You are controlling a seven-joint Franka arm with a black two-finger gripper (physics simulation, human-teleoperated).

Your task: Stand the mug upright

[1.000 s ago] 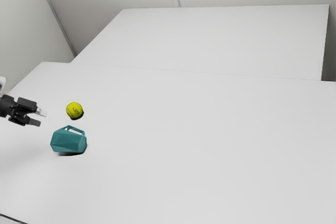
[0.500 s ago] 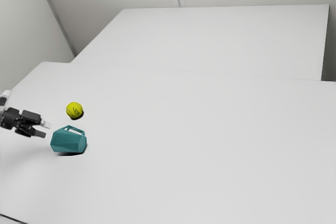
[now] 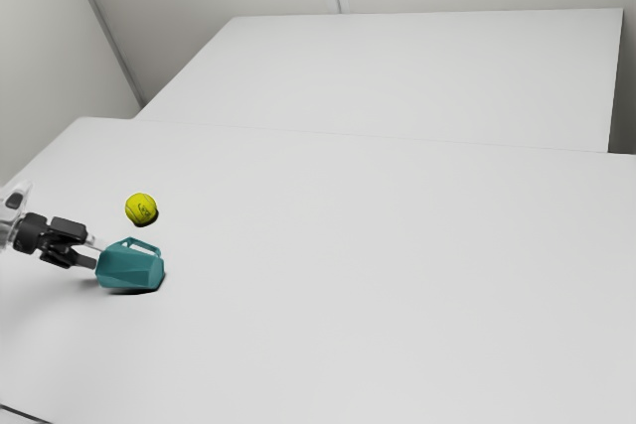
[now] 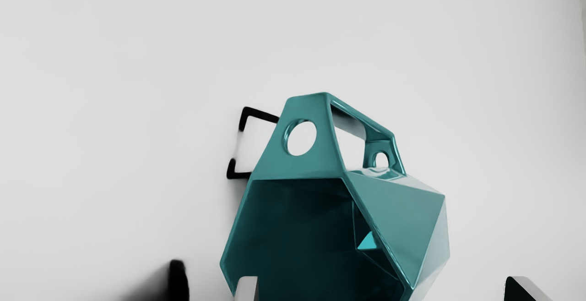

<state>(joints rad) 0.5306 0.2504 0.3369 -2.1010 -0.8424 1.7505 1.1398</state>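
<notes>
The teal faceted mug [image 3: 130, 267] lies on its side on the table, its handle on the upper side and its mouth toward the gripper. In the exterior view the gripper [image 3: 94, 253] is at the mouth end, its tips close to the rim. In the wrist view the mug [image 4: 393, 218] shows its dark inside, and the gripper [image 4: 380, 289] stands open with its fingertips wide apart. One fingertip overlaps the mouth, the other stands off beyond the mug's side. Whether a finger touches the mug I cannot tell.
A yellow-green ball [image 3: 141, 209] rests on the white table [image 3: 378, 275], a short way from the mug's handle side. Behind the table stands a raised white surface [image 3: 397, 76]. Part of a dark line [image 3: 25, 414] crosses the exterior view's lower left corner.
My gripper has moved toward the exterior view's right and downward in it, from short of the mug up to its mouth end. Mug and ball have stayed where they were.
</notes>
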